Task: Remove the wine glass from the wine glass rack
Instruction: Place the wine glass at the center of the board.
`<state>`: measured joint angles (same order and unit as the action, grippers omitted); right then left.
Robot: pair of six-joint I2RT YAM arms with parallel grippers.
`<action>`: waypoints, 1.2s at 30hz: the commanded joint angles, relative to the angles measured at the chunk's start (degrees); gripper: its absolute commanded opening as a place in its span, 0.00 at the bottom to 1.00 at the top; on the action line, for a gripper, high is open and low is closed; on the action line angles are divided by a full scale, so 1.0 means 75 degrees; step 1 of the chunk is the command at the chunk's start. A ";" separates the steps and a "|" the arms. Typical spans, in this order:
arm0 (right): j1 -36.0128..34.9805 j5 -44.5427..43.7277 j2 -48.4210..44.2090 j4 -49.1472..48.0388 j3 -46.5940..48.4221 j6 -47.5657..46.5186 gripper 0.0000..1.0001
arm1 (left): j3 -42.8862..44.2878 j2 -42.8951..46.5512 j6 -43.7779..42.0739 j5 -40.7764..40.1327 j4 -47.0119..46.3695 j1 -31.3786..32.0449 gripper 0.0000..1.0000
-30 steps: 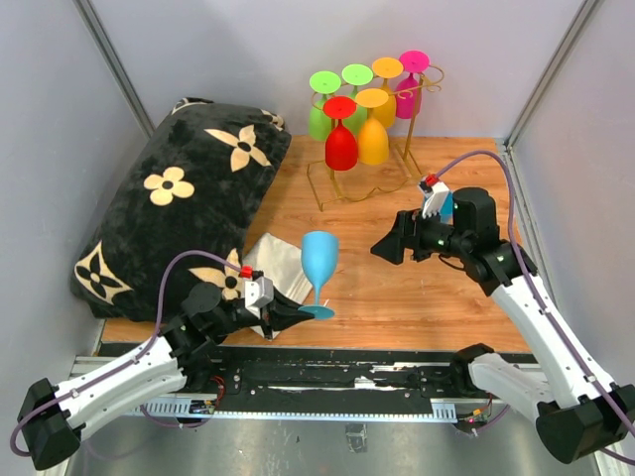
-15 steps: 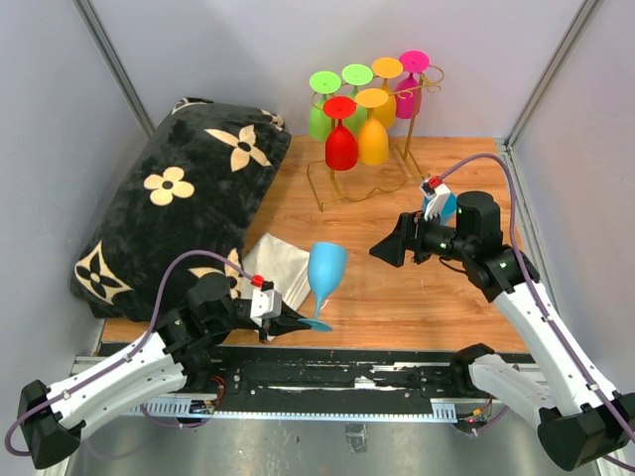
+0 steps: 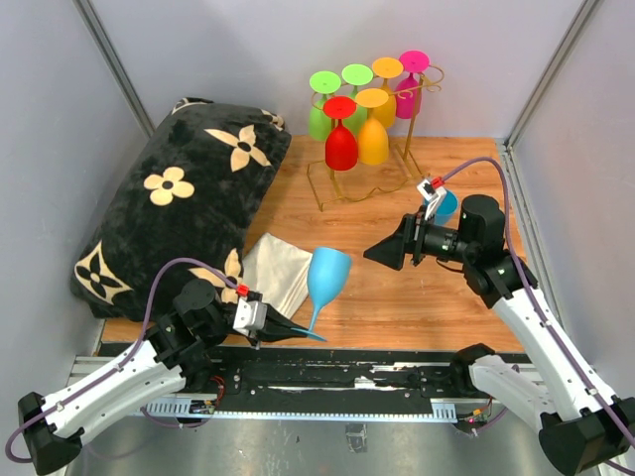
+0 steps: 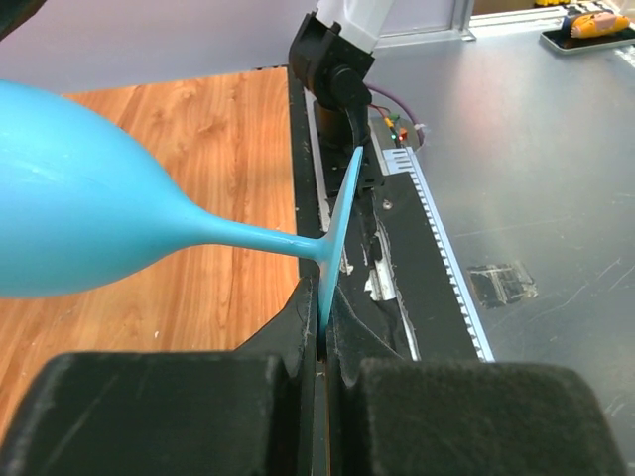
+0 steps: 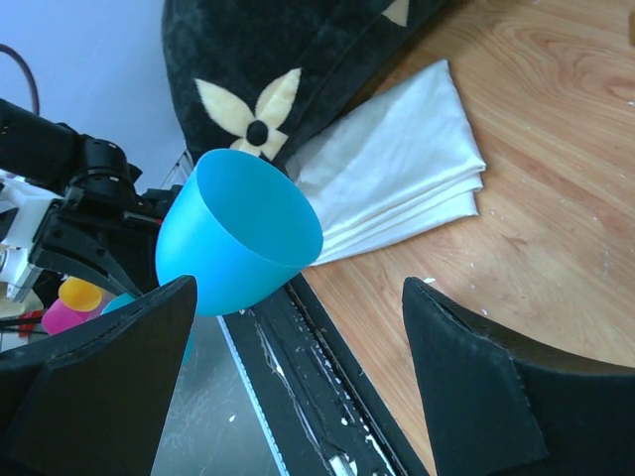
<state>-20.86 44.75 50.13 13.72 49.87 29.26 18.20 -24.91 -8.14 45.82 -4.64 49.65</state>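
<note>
- Pinches blue wine glass [image 3: 327, 273] by its foot edge in left gripper [image 3: 288, 328] at 6 o'clock, well apart from wine glass rack [image 3: 316, 186] at 12.
- Holds right gripper [image 3: 382, 253] spread, empty.
- Risks a pivot and drop: thin edge grip, leaning bowl.

The left arm [image 3: 109, 382] lies low along the near edge and reaches rightward, with its wrist close to level. The left hand [image 3: 296, 334] points right. Its fingers [image 4: 198, 416] are pressed together on the thin foot of the blue wine glass [image 3: 327, 273], which leans away from it. The right arm [image 3: 541, 327] slopes up from the near right toward its wrist, which is turned to face left. The right hand [image 3: 382, 253] hangs above the tabletop [image 3: 397, 297] with its two fingers [image 5: 99, 397] spread wide, gripping nothing.
</note>
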 commanded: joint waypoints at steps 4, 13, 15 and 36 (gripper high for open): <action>0.0015 0.1106 0.0120 -0.1200 -0.0223 0.0682 0.85 | -0.0077 0.0019 0.0058 0.0311 -0.0364 0.0060 0.00; -0.0131 0.2245 0.0842 -0.2359 -0.0363 0.1486 0.83 | -0.0191 0.0004 0.0446 0.1146 -0.1001 0.0060 0.00; -0.0336 0.2255 0.1001 -0.2407 -0.0356 0.1582 0.79 | -0.0199 0.0013 0.0404 0.1079 -0.0998 0.0060 0.00; -0.1142 0.4667 0.1793 -0.2184 0.0031 0.0534 0.34 | -0.0112 -0.0489 0.0123 0.0723 -0.0669 0.0060 0.01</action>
<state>-28.05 75.20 63.77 -4.67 48.16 37.28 16.97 -28.38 -5.78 53.23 -9.72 49.71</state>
